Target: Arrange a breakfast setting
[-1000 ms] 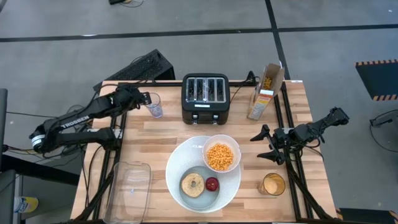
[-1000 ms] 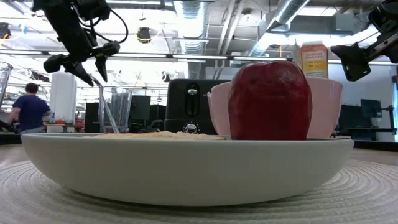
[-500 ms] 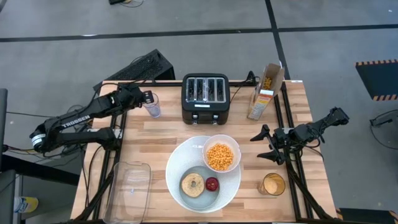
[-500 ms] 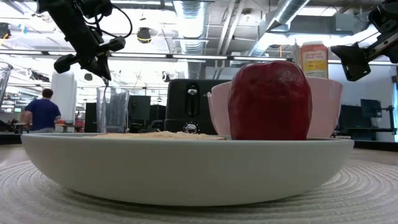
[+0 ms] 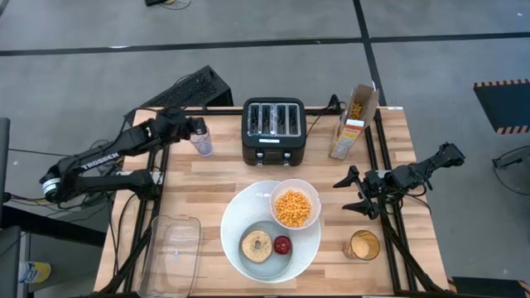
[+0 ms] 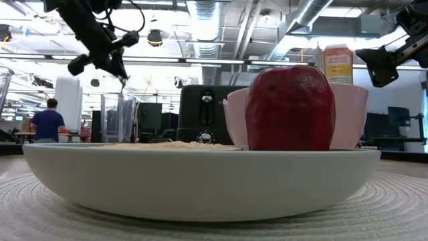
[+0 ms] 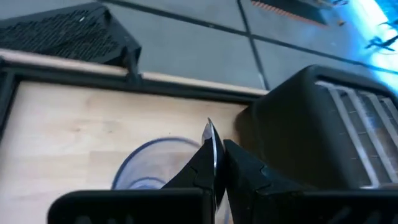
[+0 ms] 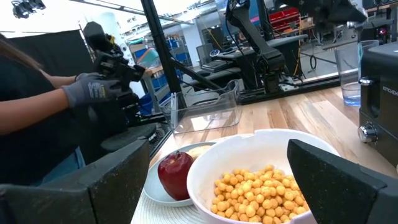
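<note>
Left gripper (image 5: pixel 195 130) over glass (image 5: pixel 201 141), jaws now pinched on thin metal — probably spoon (image 7: pixel 211 144) handle, lifting begun; right gripper (image 5: pixel 358 192) parked, jaws apart

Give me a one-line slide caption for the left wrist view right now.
Left pincer pinches a thin metal spoon handle above the clear glass, beside the black toaster.

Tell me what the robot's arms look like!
Both arms are black and made of chunky jointed links. The left arm has white TROSSEN letters along it, and thin black cables loop beside it. Each arm ends in a two-finger gripper: the left gripper has slim dark fingers, and the right gripper spreads like a black claw with flat, wedge-shaped fingers.
</note>
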